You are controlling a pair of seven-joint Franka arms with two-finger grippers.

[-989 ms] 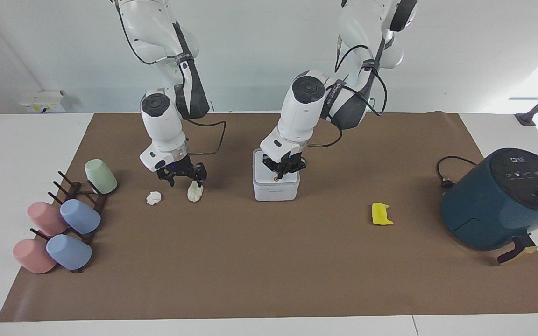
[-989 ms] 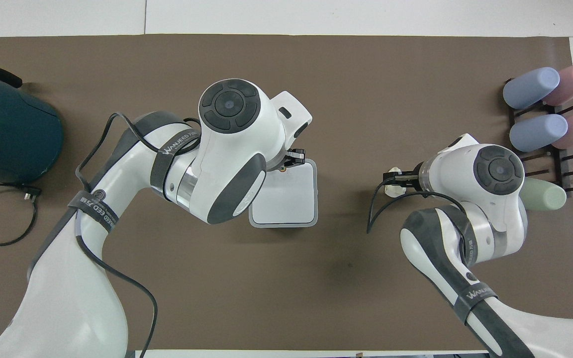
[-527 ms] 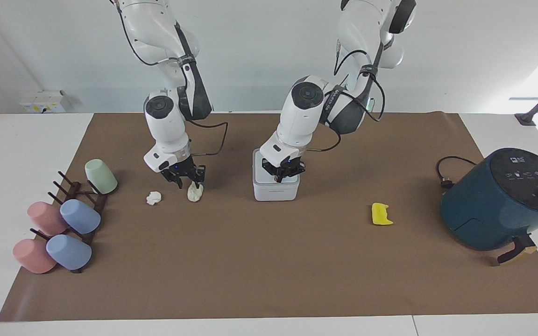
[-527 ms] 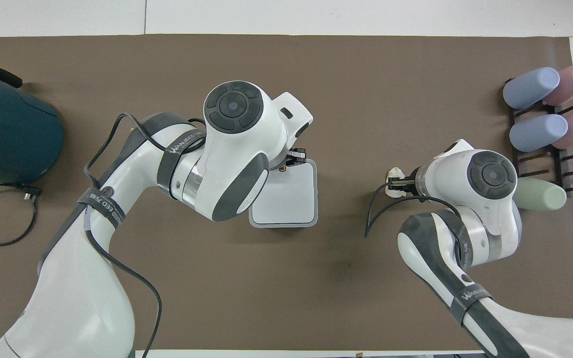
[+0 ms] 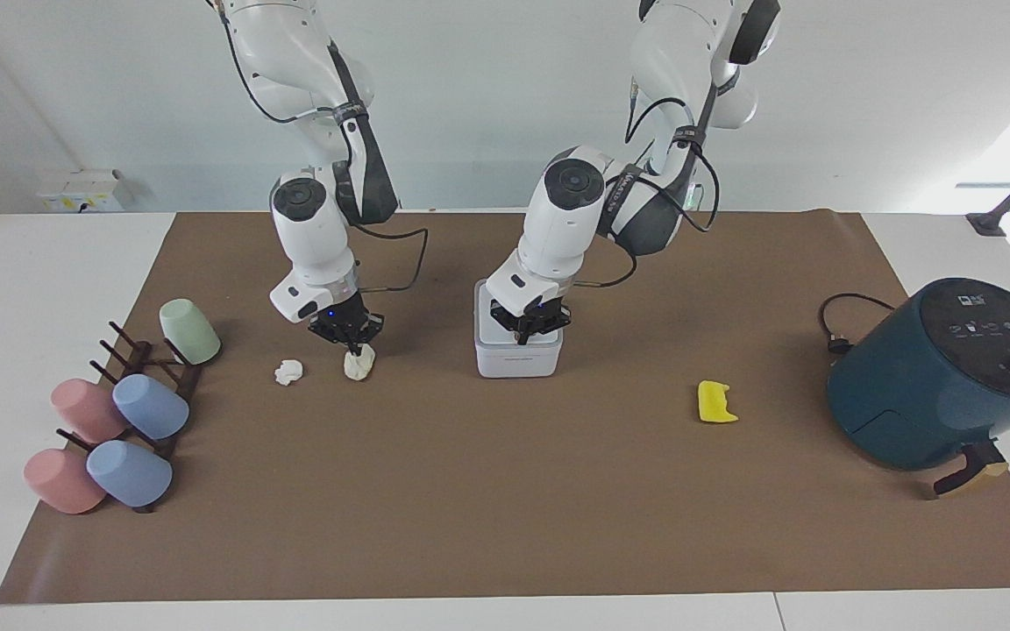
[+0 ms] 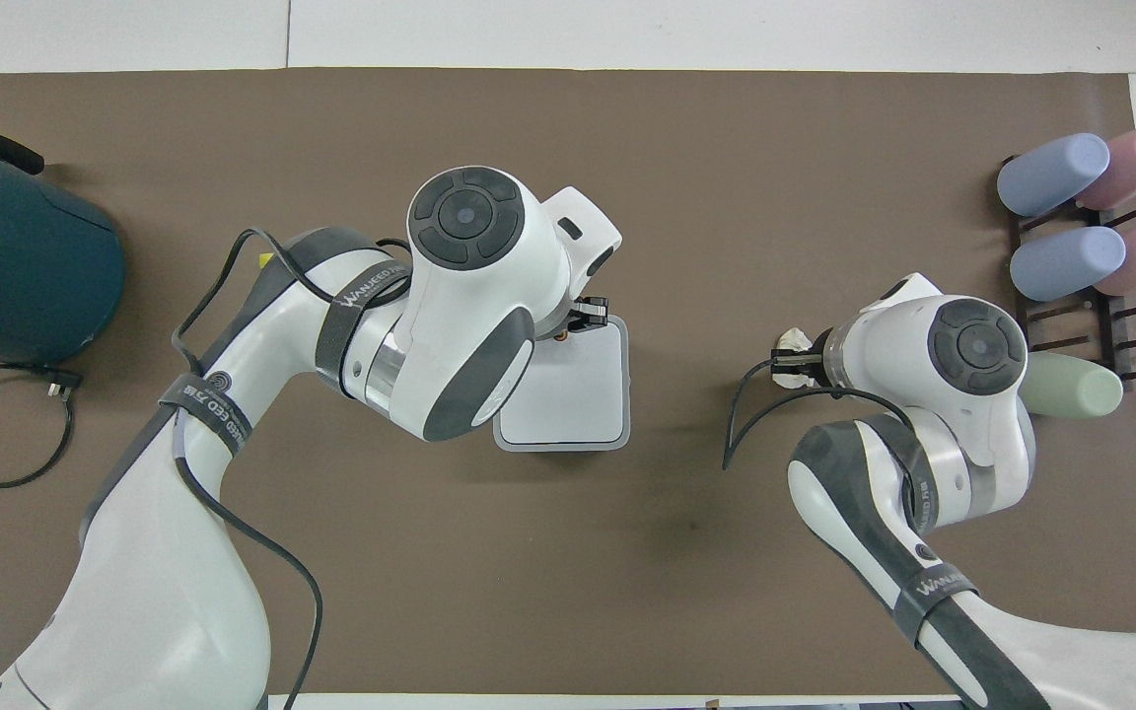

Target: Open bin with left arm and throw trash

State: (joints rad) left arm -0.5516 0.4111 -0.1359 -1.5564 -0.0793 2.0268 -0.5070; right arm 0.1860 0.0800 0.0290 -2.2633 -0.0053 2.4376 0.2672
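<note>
L claw (image 5: 526, 334) closed, on bin (image 5: 518, 358) lid | R claw (image 5: 349, 337) clamped on paper wad (image 5: 358, 363)

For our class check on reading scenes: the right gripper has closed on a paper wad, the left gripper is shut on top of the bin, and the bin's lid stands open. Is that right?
Not quite. The lid of the bin is closed flat, as the overhead view shows. The rest holds: the right gripper is shut on the paper wad, and the left gripper is shut on top of the bin.
</note>
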